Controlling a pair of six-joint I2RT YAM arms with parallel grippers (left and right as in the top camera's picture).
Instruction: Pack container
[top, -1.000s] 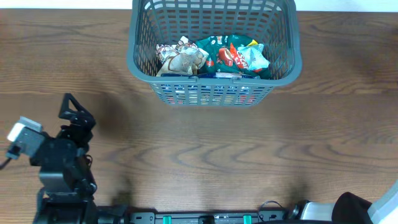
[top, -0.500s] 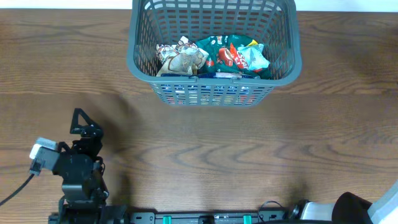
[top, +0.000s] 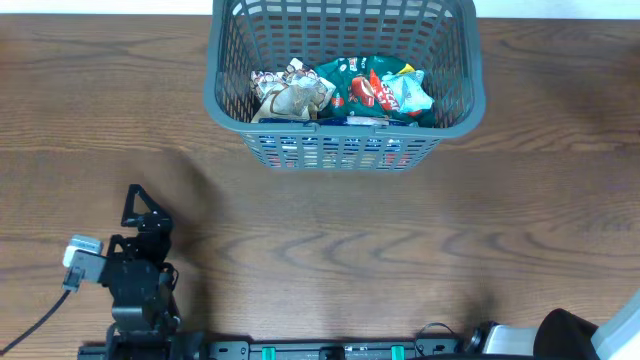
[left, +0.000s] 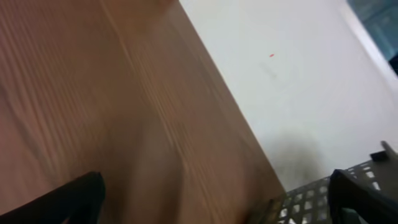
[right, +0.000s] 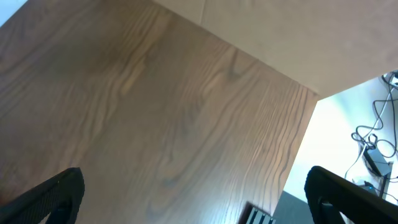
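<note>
the large grey slotted plastic basket (top: 340, 150) stands on the brown wooden surface (top: 400, 250), snack packets (top: 345, 90) inside. well apart from the basket, toward its near left, the left gripper (top: 143, 203) is spread wide; the right gripper (right: 193, 180) is spread too.

Packets (top: 340, 90) in container (top: 340, 150), far side of table (top: 400, 250)

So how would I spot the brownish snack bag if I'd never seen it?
Find the big grey basket at the far edge of the wooden table. Inside, the brownish packet lies at the left end, the only tan-and-white one beside teal-green packets.
</note>
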